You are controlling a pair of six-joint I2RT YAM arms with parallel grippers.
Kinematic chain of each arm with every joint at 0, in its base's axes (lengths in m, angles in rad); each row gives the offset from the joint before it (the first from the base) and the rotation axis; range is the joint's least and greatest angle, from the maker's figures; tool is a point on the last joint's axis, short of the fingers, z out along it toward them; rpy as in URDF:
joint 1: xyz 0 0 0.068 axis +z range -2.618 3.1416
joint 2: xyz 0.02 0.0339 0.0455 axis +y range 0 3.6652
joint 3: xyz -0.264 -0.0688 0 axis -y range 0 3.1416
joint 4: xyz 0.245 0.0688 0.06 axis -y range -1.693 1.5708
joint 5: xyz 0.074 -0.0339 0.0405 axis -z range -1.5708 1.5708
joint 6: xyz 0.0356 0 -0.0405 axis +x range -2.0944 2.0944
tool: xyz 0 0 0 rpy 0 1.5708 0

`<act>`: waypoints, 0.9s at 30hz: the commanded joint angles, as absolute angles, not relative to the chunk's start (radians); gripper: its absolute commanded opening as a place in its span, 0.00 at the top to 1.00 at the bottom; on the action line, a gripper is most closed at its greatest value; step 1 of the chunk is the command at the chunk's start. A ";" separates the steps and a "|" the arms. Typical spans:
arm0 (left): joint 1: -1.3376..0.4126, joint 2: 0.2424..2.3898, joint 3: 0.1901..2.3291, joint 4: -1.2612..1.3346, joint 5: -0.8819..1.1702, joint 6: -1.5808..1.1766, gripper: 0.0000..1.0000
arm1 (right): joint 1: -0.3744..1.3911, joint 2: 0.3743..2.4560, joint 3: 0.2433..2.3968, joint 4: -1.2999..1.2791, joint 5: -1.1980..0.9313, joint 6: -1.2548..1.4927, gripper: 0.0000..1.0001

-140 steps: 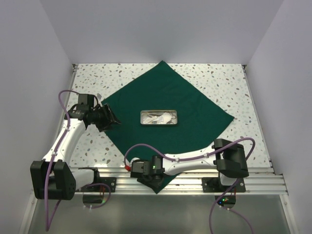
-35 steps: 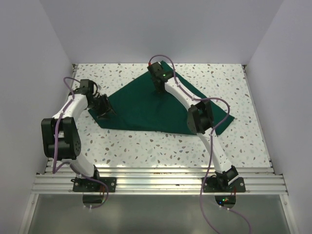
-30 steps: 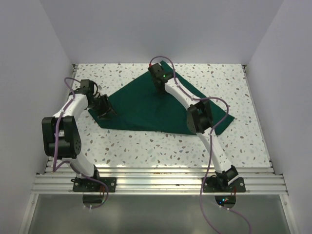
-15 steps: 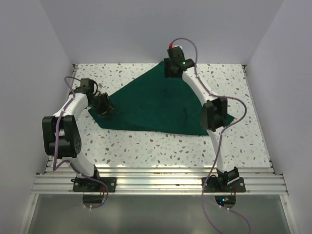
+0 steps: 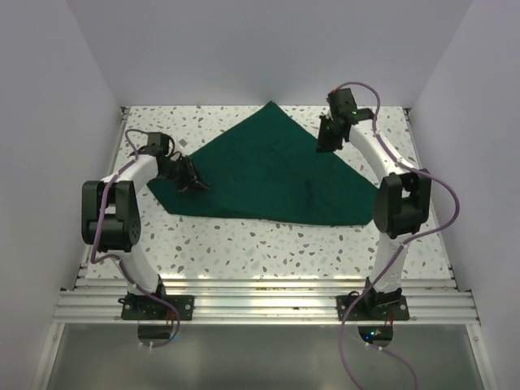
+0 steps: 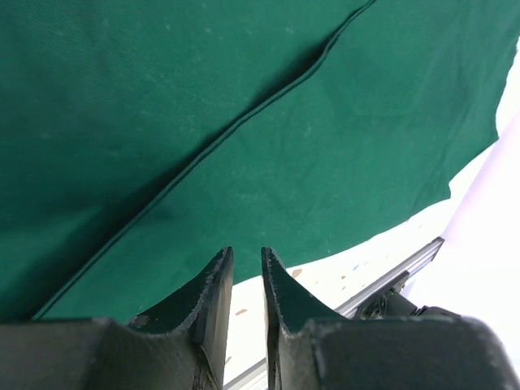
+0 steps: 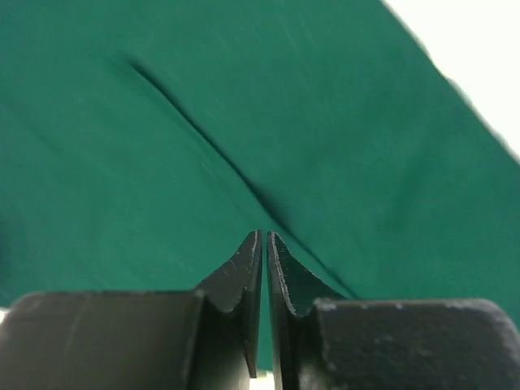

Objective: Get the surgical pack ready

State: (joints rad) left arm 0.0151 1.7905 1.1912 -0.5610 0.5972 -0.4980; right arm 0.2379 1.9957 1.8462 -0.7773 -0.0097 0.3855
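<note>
We see a white speckled surface (image 5: 244, 244) boxed in by plain pale walls (image 5: 244, 49), with a metal rail (image 5: 260, 302) along its near edge. The dark green drape (image 5: 260, 175) lies folded into a triangle at the far middle, tip toward the far wall. From above, the left jaws sit over its left corner and the right jaws over its far right edge. Only the wrist views show their gap: the left jaws stand narrowly apart above a hemmed edge (image 6: 203, 154), the right jaws almost touch above a crease (image 7: 187, 122), and nothing shows between either pair.
</note>
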 commanded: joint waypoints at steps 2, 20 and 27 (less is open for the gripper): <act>-0.018 1.813 1.187 -0.508 0.612 -0.525 0.76 | 0.189 1.864 1.612 -0.833 -0.178 0.371 0.93; -0.006 1.948 1.075 -0.492 0.420 -0.465 0.76 | 0.137 1.916 1.296 -0.862 -0.095 0.351 0.96; 0.055 1.884 1.057 -0.557 0.333 -0.414 0.74 | 0.080 1.930 1.301 -0.945 0.093 0.377 0.96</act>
State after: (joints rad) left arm 0.0013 1.8862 1.0973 -0.5163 0.5446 -0.5076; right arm 0.1169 1.9259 1.2911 -0.8639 -0.0685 0.3779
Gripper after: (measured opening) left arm 0.257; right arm 0.044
